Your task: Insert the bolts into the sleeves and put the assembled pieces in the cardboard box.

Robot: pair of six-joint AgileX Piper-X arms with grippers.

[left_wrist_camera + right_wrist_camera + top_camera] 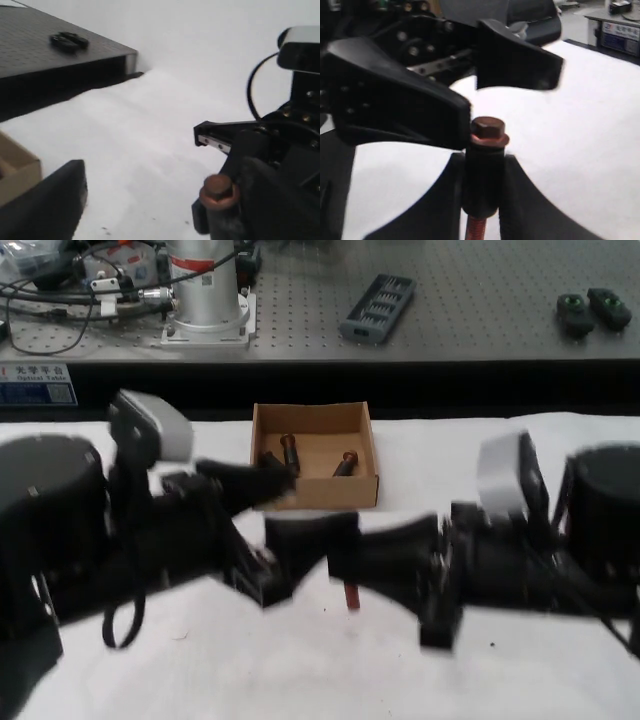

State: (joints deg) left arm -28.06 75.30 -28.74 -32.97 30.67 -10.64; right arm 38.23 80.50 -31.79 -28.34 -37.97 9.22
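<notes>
Inside my right gripper (pixel 482 192), clamped, sits the sleeve (pixel 481 172) with bolt (pixel 489 131) through; left gripper (pixel 510 100) gapes beside, so I'd carry it level to the cardboard box (pixel 340 492).

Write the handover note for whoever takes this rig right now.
Left gripper: open, close by the bolt's head.
Right gripper: shut on the sleeve, with the bolt through it, head on top and thread sticking out below. It is held over the white cloth in front of the cardboard box.
Done: two assembled pieces lie in the box, and a third is assembled in the right gripper.
Left: carry that piece to the box and release it.
</notes>
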